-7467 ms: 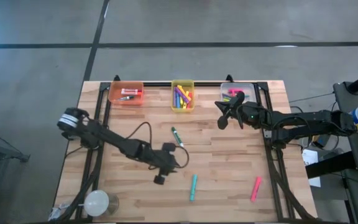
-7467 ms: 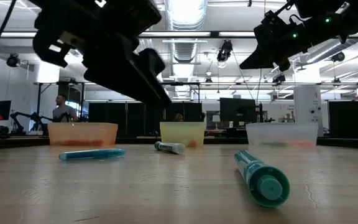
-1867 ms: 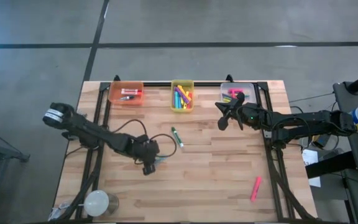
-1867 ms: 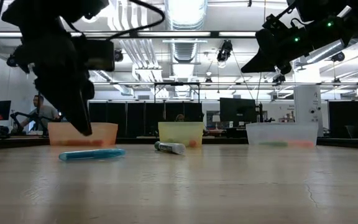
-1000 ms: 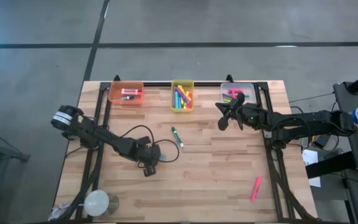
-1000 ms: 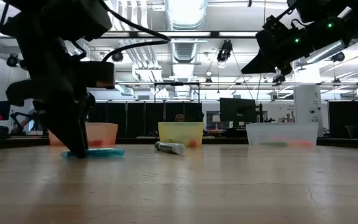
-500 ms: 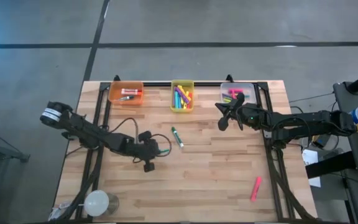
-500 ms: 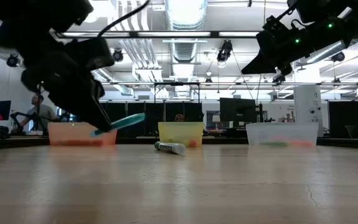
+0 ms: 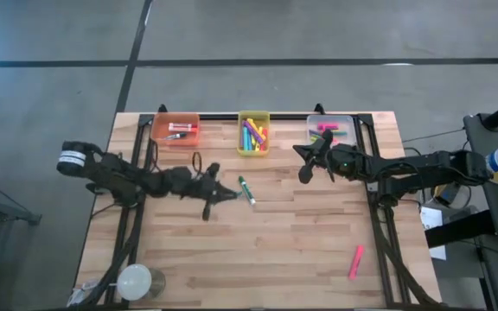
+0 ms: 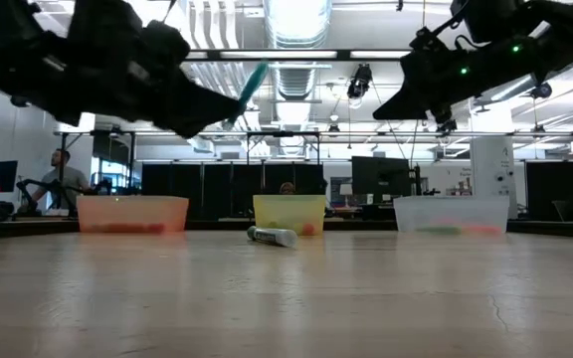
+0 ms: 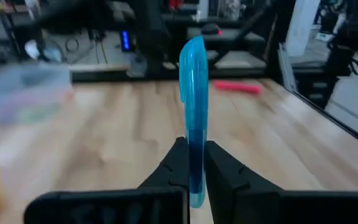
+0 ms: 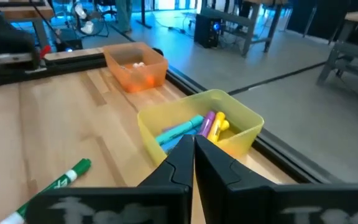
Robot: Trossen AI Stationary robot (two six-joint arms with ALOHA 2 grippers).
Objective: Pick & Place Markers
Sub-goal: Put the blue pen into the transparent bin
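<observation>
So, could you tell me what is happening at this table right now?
The robot is sorting markers into bins. The left tool is shut on a teal marker and holds it up off the wooden table. The right tool is shut and empty, in the air near the clear bin. A green marker and a pink marker lie loose on the table.

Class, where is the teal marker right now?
The teal marker is pinched in the left gripper, lifted above the table, just left of the green marker in the high view.
</observation>
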